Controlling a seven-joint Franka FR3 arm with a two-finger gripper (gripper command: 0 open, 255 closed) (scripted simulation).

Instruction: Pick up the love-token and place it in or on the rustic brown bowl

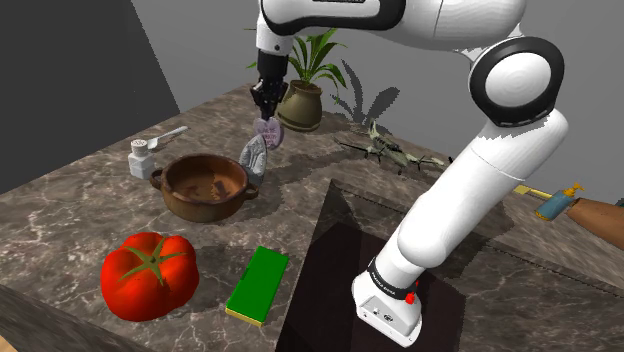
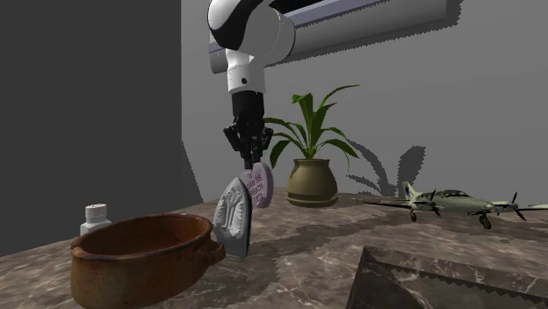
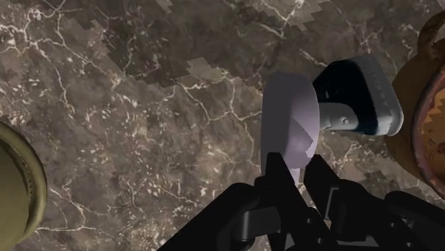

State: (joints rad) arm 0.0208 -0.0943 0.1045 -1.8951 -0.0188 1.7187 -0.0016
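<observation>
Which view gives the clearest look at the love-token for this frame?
The second exterior view: the lilac love-token shows its flat face, clasped in the gripper above the counter. The wrist view shows it close but foreshortened between the fingers. The shoulder view shows it small, beneath the gripper.

Tomato (image 1: 148, 276), green block (image 1: 258, 285), white shaker (image 1: 140, 160), potted plant (image 1: 301, 103) and model plane (image 1: 386, 153) rest on the marble counter (image 1: 75, 200).

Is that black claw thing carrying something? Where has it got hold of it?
Yes. The black tool pinches a small pale lilac token by its top edge, so the token hangs beneath the fingers.
</observation>
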